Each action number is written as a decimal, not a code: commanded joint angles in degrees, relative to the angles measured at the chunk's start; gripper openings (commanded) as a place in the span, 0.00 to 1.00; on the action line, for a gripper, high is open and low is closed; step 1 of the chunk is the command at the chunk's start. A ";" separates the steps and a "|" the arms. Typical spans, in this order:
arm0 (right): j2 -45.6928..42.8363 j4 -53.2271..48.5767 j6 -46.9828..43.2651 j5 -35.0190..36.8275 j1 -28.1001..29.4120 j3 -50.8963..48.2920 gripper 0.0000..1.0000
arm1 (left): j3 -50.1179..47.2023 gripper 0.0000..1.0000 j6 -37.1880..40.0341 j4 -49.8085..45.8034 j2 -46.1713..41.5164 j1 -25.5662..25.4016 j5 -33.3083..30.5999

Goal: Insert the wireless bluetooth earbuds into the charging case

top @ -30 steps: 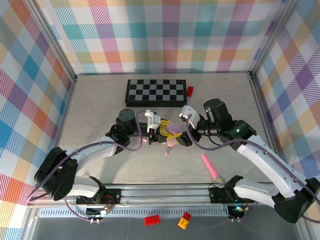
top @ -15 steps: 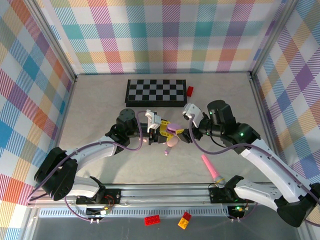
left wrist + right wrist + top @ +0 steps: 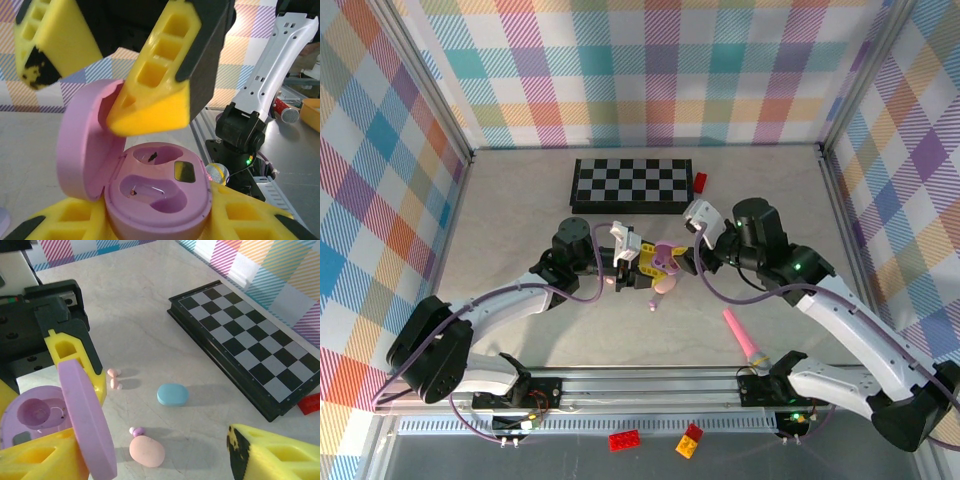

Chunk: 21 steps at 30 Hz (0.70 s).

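The left gripper (image 3: 160,222) clamps the lilac charging case (image 3: 165,192) by its base, seemingly to present both empty wells upward to the right gripper (image 3: 689,263), whose jaws stand apart, holding nothing; the lid (image 3: 82,155) stands hinged back; the case's long axis runs along the fingers; the earbuds (image 3: 136,430) lie on the table (image 3: 150,330), too small to tell which way they point.

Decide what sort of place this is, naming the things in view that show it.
Probably a robot test booth: a left arm and right arm bolted to a metal rail, with plaid backdrop walls around the table.
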 commanded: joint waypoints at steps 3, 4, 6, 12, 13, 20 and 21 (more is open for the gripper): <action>1.18 0.37 1.24 -1.87 -0.24 1.14 0.67 | 1.43 0.36 0.58 0.61 -1.89 -0.52 1.67; 0.85 0.31 1.54 -2.26 -0.29 1.12 0.67 | 1.31 0.36 0.61 0.60 -1.85 -0.52 1.50; -0.16 0.84 1.91 -3.12 -0.38 0.76 0.71 | 1.00 0.36 0.50 0.60 -1.72 -0.47 0.76; -5.17 2.95 3.24 -6.42 -1.16 -1.38 0.80 | -0.60 0.36 -1.62 3.89 -0.95 1.00 -1.49; -6.16 3.75 3.81 -7.35 -1.53 -1.97 0.80 | -0.93 0.36 -2.40 4.99 -0.79 1.43 -1.60; -11.94 10.51 20.05 -13.22 -8.60 -9.53 0.81 | -4.34 0.36 -5.86 11.40 -0.81 5.63 -3.69; -12.04 10.83 23.28 -13.52 -9.26 -10.72 0.80 | -4.73 0.36 -6.14 11.81 -0.96 6.25 -4.02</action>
